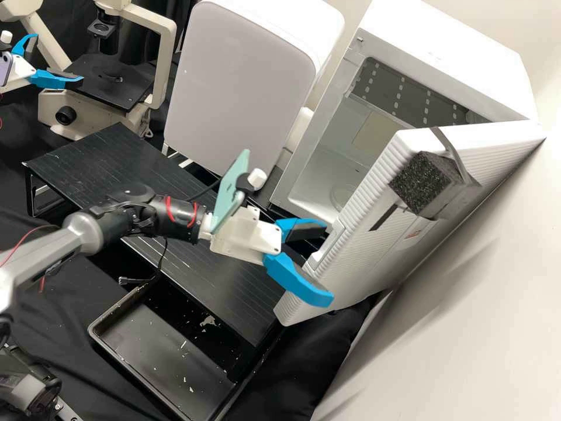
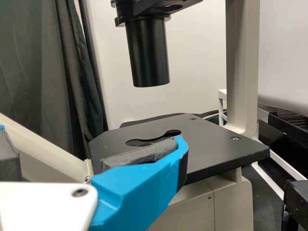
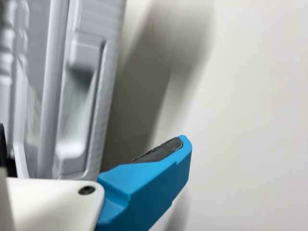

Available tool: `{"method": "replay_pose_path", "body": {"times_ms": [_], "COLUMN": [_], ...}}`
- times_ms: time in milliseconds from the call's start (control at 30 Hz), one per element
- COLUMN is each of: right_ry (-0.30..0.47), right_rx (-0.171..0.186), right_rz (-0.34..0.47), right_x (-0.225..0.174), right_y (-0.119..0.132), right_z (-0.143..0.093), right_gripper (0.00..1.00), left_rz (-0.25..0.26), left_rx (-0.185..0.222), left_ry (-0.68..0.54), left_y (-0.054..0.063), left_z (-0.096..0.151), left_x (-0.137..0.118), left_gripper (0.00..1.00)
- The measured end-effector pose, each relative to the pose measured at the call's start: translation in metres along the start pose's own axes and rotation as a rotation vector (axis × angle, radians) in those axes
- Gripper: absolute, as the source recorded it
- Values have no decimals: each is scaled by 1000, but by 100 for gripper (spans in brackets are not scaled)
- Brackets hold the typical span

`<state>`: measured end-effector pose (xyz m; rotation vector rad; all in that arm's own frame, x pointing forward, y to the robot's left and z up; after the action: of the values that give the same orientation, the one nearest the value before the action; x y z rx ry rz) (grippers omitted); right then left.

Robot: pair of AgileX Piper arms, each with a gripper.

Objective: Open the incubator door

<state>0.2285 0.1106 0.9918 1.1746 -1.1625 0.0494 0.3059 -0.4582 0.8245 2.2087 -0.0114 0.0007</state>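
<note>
While the ribbed, round-cornered, seemingly plastic door (image 1: 356, 263) stands open, the right tool (image 1: 325, 262) gapes nearby.

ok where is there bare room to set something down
The black slatted shelf looks bare between the beige microscope and the grey right arm. It is crowded where the blue-fingered right gripper sits beside the white ribbed incubator door.

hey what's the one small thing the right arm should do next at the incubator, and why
I'd probably ease the right tool back from the incubator door, keeping its fingers apart. The door already stands swung out from the incubator, with the inside exposed, and the open fingers overlap the door's free edge in the high view, so closing or moving sideways might drag it.
</note>
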Motion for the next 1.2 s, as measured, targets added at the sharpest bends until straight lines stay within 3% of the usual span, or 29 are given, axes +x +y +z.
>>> {"method": "replay_pose_path", "body": {"times_ms": [167, 267, 500, 633, 833, 900, 1033, 1200], "right_ry": [59, 144, 617, 740, 703, 681, 638, 539], "right_rx": [21, 40, 52, 94, 149, 180, 209, 175], "right_rz": [25, 53, 176, 160, 54, 1, -120, -205], "right_x": [-11, -21, -67, -79, -64, -53, -22, 9], "right_y": [15, 20, 23, 14, -26, -40, -75, -105], "right_z": [4, 3, -18, -29, -37, -39, -39, -30], "right_gripper": [100, 100, 100, 100, 100, 100, 100, 100], "left_rz": [0, 0, 0, 0, 0, 0, 0, 0], "left_rx": [0, 0, 0, 0, 0, 0, 0, 0], "left_ry": [0, 0, 0, 0, 0, 0, 0, 0], "left_y": [0, 0, 0, 0, 0, 0, 0, 0], "left_z": [0, 0, 0, 0, 0, 0, 0, 0], "left_x": [0, 0, 0, 0, 0, 0, 0, 0], "left_gripper": [100, 100, 100, 100, 100, 100, 100, 100]}}
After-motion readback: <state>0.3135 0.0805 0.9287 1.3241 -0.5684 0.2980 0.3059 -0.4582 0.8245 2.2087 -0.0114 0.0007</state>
